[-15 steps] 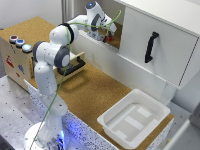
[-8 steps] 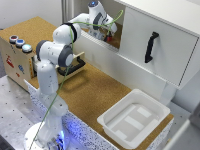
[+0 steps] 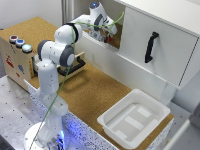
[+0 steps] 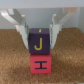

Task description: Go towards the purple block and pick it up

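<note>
- Outwardly, exterior view: arm (image 3: 60, 50) reaches into the open cabinet (image 3: 150, 45); gripper (image 3: 106, 34) sits at the shelf, its state unclear here; white tray (image 3: 134, 119) lies on the cork table (image 3: 95, 90).
- Wrist view: fingers (image 4: 22, 30) spread apart, flanking the purple block (image 4: 39, 41), apparently not touching; it is stacked on the red cube (image 4: 40, 63).

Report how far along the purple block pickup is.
Done: the approach. In the wrist view the tool sits at the purple block, one finger on each side. The block rests on a red block. In hand: the grasp; whether the fingers already press the block cannot be told. Left: closing firmly and lifting it off the red block. In the exterior view the arm reaches into the cabinet opening.
</note>
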{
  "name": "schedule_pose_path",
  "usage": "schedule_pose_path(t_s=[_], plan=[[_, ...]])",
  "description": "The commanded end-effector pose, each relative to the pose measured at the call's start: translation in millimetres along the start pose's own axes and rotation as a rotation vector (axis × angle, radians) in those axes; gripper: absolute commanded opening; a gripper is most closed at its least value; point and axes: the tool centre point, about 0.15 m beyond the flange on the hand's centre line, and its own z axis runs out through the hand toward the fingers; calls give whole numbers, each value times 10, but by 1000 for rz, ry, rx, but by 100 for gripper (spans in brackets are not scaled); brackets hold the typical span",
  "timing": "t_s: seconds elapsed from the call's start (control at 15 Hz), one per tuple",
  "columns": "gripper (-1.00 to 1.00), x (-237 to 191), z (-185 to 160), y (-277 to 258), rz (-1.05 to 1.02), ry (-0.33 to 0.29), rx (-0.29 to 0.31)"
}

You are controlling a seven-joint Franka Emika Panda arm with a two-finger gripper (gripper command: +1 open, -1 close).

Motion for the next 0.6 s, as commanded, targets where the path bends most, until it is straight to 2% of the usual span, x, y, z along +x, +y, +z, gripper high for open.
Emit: schedule_pose_path(t_s=[0.0,0.27,0.53], plan=[[-100,-140,-233,10,-29,93,-59],[-100,-480,-689,-20,-46,136,-13],[-100,-642,-888,-156,-62,135,56]])
